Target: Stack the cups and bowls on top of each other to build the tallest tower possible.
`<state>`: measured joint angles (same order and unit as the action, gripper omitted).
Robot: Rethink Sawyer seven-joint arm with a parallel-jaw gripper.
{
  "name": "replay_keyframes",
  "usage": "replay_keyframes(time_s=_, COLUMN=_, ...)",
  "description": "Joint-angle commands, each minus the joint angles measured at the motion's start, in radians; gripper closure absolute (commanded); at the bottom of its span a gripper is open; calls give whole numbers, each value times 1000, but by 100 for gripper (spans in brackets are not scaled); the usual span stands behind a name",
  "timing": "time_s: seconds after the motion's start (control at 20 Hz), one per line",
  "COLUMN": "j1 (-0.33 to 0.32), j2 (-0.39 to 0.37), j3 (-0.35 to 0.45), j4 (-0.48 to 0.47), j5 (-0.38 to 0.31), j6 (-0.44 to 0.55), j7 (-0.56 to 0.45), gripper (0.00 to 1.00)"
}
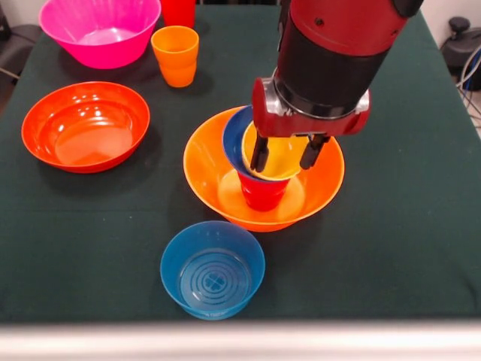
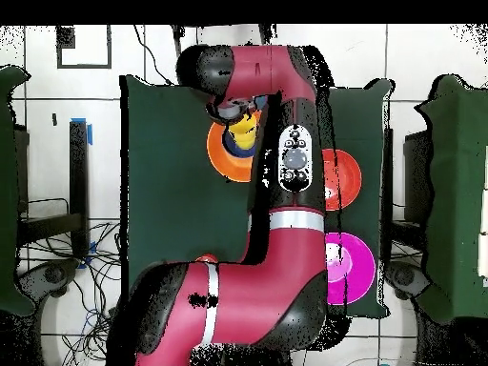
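The tower stands at the table's middle. Its base is the big yellow-orange bowl (image 1: 327,177) (image 2: 219,157), with a red cup (image 1: 262,194) upright inside. A dark blue cup (image 1: 236,141) rests tilted on that cup, and a yellow cup (image 1: 284,156) (image 2: 245,134) sits in the blue cup. My gripper (image 1: 285,153) hangs straight over the stack, open. One of its fingers (image 1: 259,154) is at the yellow cup's left side and the other is at its right. Loose pieces are a light blue bowl (image 1: 213,269), an orange-red bowl (image 1: 85,125) (image 2: 345,176), a pink bowl (image 1: 101,30) (image 2: 347,269) and an orange cup (image 1: 175,55).
Another red cup (image 1: 178,10) shows partly at the top edge beside the pink bowl. In the overhead view my arm covers much of the green table (image 2: 162,191). The light blue bowl lies close to the table's near edge.
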<state>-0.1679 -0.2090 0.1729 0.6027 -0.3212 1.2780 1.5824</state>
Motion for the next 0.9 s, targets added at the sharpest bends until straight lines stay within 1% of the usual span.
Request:
replay_keyframes(time_s=0.05, j1=-2, j2=58, j3=86, j4=-47, j5=-21, j6=47, j7=-173, gripper=0)
replay_keyframes(time_s=0.3, j1=2, j2=58, j3=83, j4=-67, j5=-15, j6=72, j7=-176, gripper=0)
replay_keyframes(time_s=0.45, j1=-4, j2=44, j3=73, j4=-37, j5=-10, j6=58, j7=-178, gripper=0)
replay_keyframes(time_s=0.65, j1=-2, j2=31, j3=66, j4=-19, j5=-7, j6=62, j7=-179, gripper=0)
replay_keyframes(time_s=0.9, j1=1, j2=35, j3=64, j4=-28, j5=-11, j6=72, j7=-177, gripper=0)
